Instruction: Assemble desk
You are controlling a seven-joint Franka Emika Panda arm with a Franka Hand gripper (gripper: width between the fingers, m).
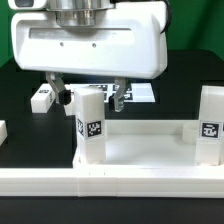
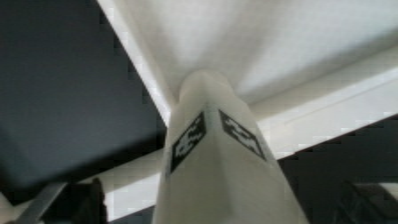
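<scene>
The desk's white tabletop point(image 1: 140, 148) lies as a shallow rimmed tray near the front. One white square leg point(image 1: 90, 125) with a black-and-white tag stands upright at its corner on the exterior view's left. A second leg point(image 1: 210, 125) stands at the corner on the right. My gripper point(image 1: 89, 95) hangs open over the first leg, one finger on each side of its top and neither touching it. In the wrist view that leg point(image 2: 222, 150) rises between the dark fingers point(image 2: 45, 205), above the tabletop point(image 2: 249, 50).
A loose white leg point(image 1: 42, 97) lies on the black table behind, on the exterior view's left. The marker board point(image 1: 142, 94) lies flat at the back. A long white rail point(image 1: 110, 190) runs along the front edge. Another white piece point(image 1: 2, 130) shows at the left border.
</scene>
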